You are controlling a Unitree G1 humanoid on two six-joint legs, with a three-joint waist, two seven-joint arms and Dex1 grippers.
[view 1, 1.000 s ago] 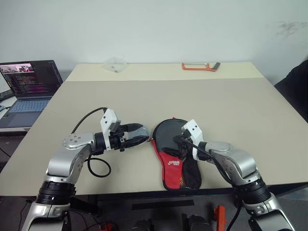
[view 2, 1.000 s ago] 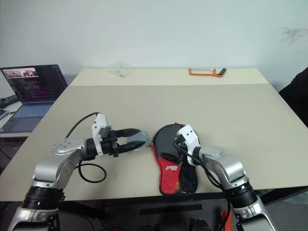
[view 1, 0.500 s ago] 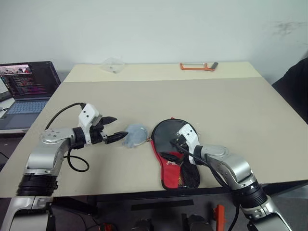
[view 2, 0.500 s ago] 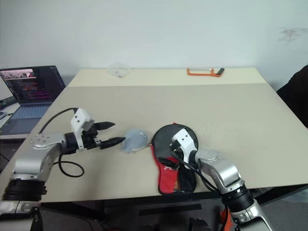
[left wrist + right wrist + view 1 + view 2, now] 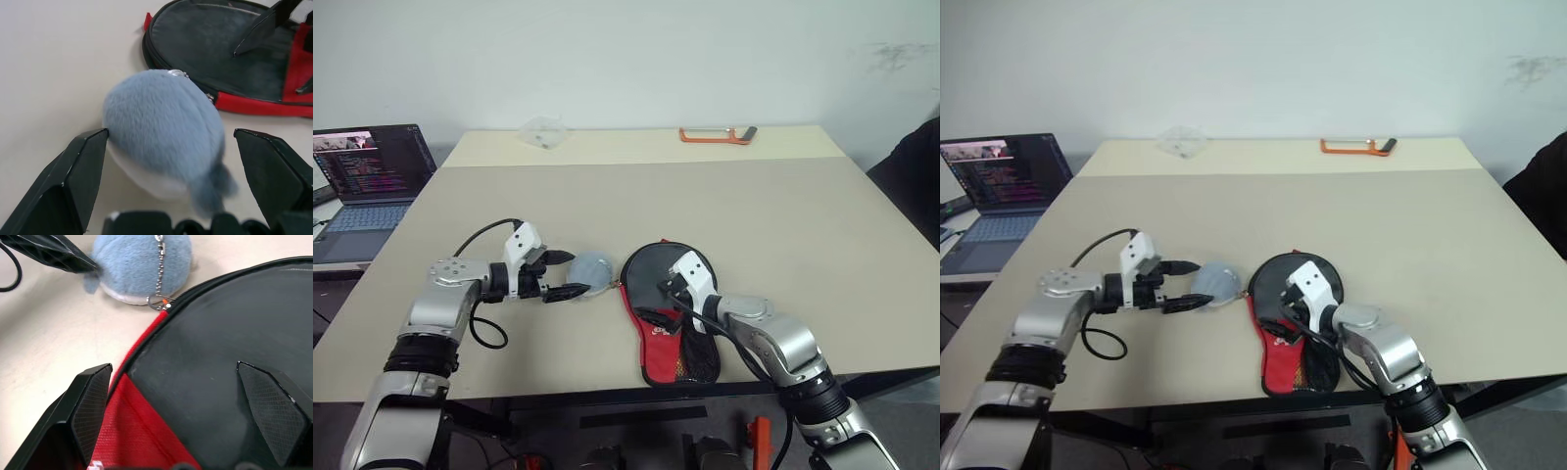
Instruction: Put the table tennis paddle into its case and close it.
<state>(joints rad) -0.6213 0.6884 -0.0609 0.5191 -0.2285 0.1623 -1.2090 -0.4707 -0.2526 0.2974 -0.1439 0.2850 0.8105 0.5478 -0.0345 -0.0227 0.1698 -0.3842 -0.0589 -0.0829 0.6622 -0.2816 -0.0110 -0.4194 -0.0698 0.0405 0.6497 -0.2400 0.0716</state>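
Left eye view: the case (image 5: 666, 313) lies flat on the beige bench (image 5: 783, 215) near the front edge, round black end away from the robot, red section and mesh panel toward it. The paddle itself can't be made out, can't tell if it sits inside. A small blue-grey plush charm (image 5: 591, 272) lies on the bench just left of the case, joined to the zipper by a short bead chain (image 5: 158, 269). Left pincer (image 5: 566, 275) is spread wide, black fingers either side of the plush, not gripping it; in the left wrist view the plush (image 5: 164, 129) sits between the two fingertips (image 5: 85, 169), one tip right against its fur. Right pincer (image 5: 674, 291) is also apart, hovering over the black round part of the case, holding nothing; the right wrist view shows its fingers (image 5: 90, 401) wide over the black fabric and red seam. Laptop (image 5: 367, 176) off the bench's left side, orange tool (image 5: 715, 135) and clear plastic bit (image 5: 543, 130) at the far edge.
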